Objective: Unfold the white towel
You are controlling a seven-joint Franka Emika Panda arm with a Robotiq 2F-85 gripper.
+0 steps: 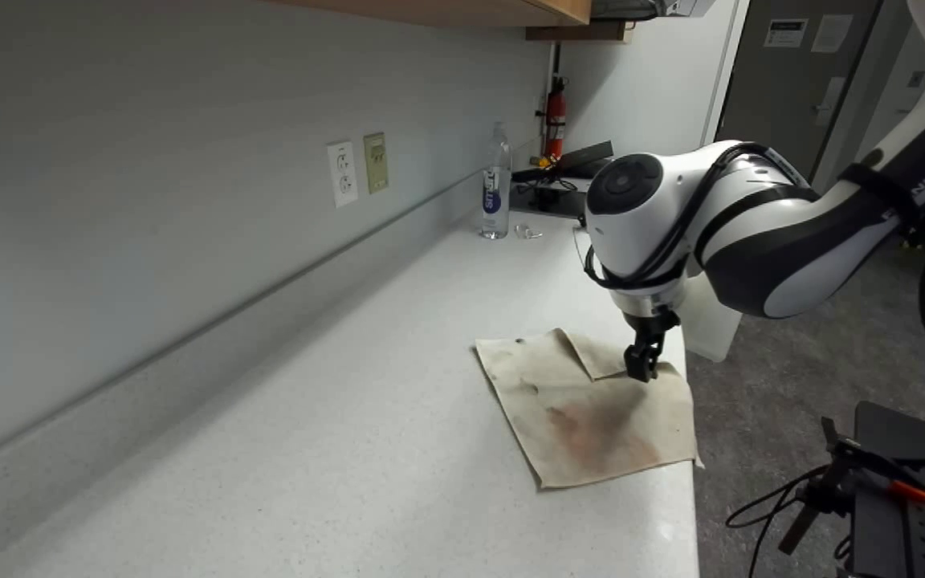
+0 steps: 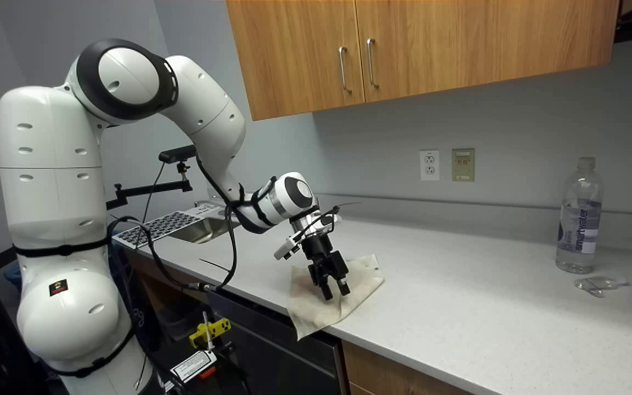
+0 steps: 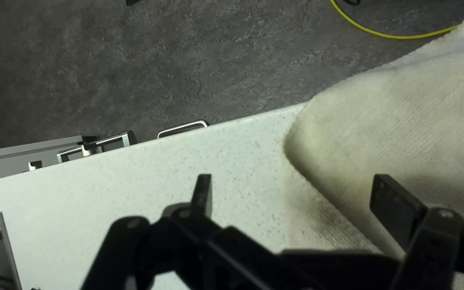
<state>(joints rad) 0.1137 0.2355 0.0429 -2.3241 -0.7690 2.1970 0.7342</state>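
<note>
The white towel, off-white with brownish stains, lies mostly spread on the counter in both exterior views (image 1: 591,437) (image 2: 316,314). A part hangs over the front edge. A flap is folded over along its far side in an exterior view (image 1: 597,357). In the wrist view the towel (image 3: 409,121) fills the right, with a folded corner and a diagonal edge between the fingers. My gripper (image 3: 290,193) is open and holds nothing. One finger is over bare counter, the other over the towel. In both exterior views the gripper (image 1: 641,373) (image 2: 336,291) points down just above the towel; contact cannot be told.
A water bottle (image 2: 578,236) stands near the wall, with a small clear plastic item (image 2: 598,284) beside it. The counter (image 1: 350,449) ends at a front edge above the floor. A sink (image 2: 203,230) and an overhead cabinet (image 2: 431,49) are also in view.
</note>
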